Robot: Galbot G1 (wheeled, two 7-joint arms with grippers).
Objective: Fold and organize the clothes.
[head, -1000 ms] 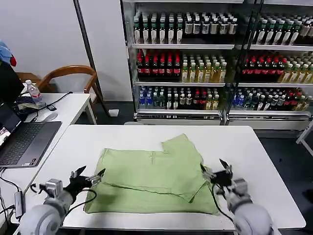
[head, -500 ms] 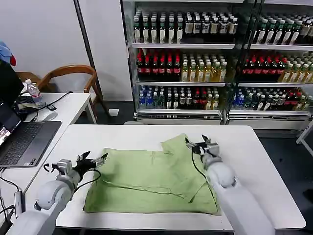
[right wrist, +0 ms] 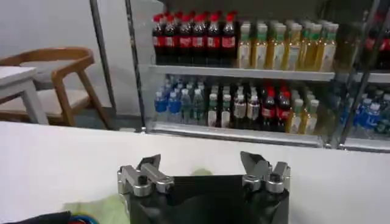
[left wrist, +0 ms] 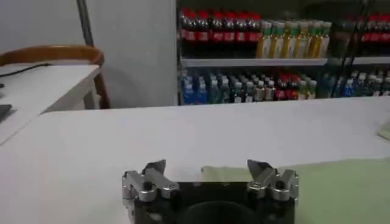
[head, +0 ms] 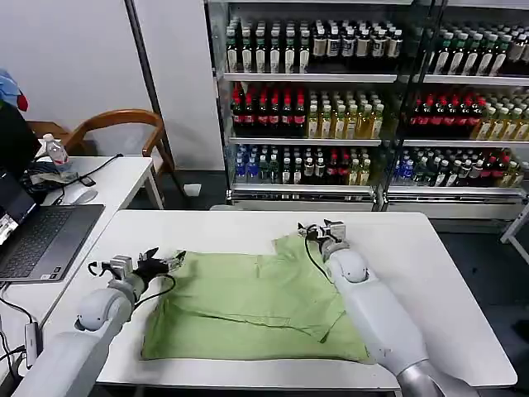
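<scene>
The light green short-sleeved cotton shirt [head: 256, 306] lies flat on the white rectangular table [head: 446, 281], partly folded, with one flap turned up toward the far edge of the table. The shirt occupies the middle of the table, closer to the near edge than to the far edge.

The left gripper [head: 169, 264] is positioned at the left far corner of the shirt, a little above the table. In the left wrist view, the left gripper [left wrist: 210, 169] has its jaws spread wide apart, with nothing between them; the edge of the shirt [left wrist: 341, 189] lies just ahead of the jaws on the table surface.

The right gripper [head: 322, 231] is positioned at the far tip of the upturned flap, near the far edge of the shirt. In the right wrist view, the right gripper [right wrist: 204, 163] has its jaws spread wide apart and holds nothing; a small area of the shirt [right wrist: 97, 210] is visible beside the gripper body.

Behind the table stands a glass-fronted drinks cooler with rows of bottles [head: 364, 99]. A dark grey open laptop [head: 41, 236] rests on a second white side table [head: 124, 178] to the robot's left, with a wooden chair [head: 116, 128] behind it.
</scene>
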